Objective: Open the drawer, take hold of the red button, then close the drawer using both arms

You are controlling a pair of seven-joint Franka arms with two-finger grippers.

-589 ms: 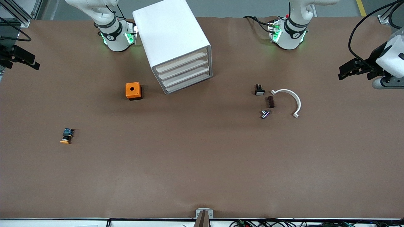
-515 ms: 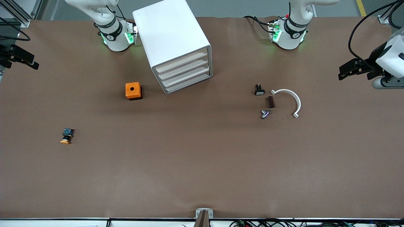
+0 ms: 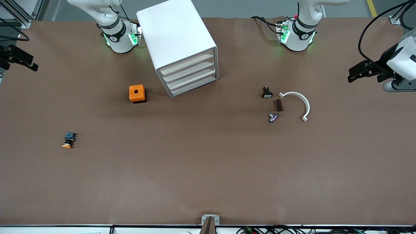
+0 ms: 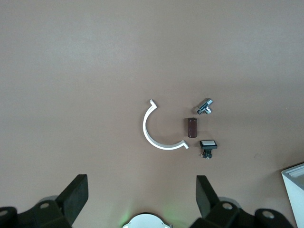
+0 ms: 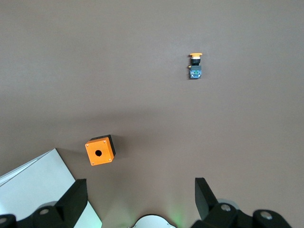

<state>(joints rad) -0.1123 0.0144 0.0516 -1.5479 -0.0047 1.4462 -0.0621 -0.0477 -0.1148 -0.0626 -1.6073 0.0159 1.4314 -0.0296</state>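
A: Where is the drawer?
B: In the white cabinet (image 3: 180, 45); all four fronts (image 3: 190, 75) are closed. I see no red button.
A: And the grippers?
B: The left gripper (image 3: 357, 72) and the right gripper (image 3: 22, 60) both hang over the table ends, fingers spread, holding nothing

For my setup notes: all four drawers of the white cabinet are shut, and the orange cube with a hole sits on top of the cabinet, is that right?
Not quite. The four drawers are shut, but the orange cube sits on the table beside the white cabinet, toward the right arm's end, as the front view shows.
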